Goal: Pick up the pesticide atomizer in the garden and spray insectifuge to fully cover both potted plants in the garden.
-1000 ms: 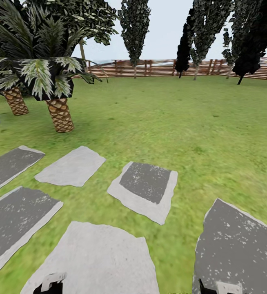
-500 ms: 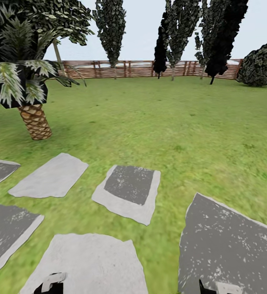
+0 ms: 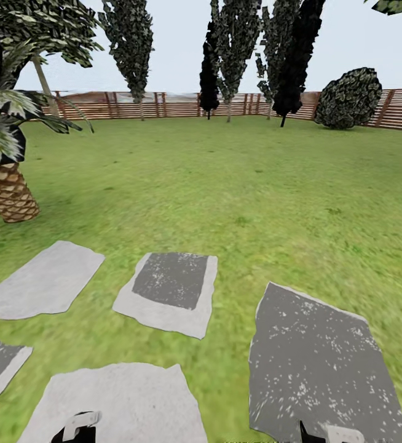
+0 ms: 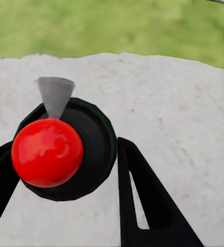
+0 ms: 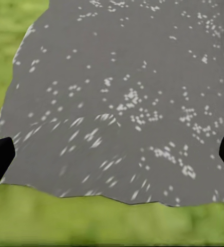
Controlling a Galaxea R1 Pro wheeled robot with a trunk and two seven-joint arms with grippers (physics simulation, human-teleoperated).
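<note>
The pesticide atomizer [image 4: 48,152] has a round red top, a black body and a grey cone nozzle. It sits between the two black fingers of my left gripper [image 4: 66,180], which is shut on it above a pale stone slab. In the head view, the left gripper [image 3: 81,427] pokes in at the bottom edge, and so does the right gripper [image 3: 330,434]. My right gripper [image 5: 112,154] is open and empty over a dark speckled slab [image 5: 127,98]. The garden lawn [image 3: 225,172] stretches ahead to the slatted fence [image 3: 164,104]. The potted plants are out of view.
Several grey stone slabs [image 3: 170,289] lie in the grass just ahead. A scaly-trunked palm [image 3: 7,191] stands at the left. Tall dark trees [image 3: 232,55] and a round bush [image 3: 348,98] line the fence at the back.
The whole view has swung to the right: the palms slid off to the left and the round bush came into view. The grippers hold the same place in the picture.
</note>
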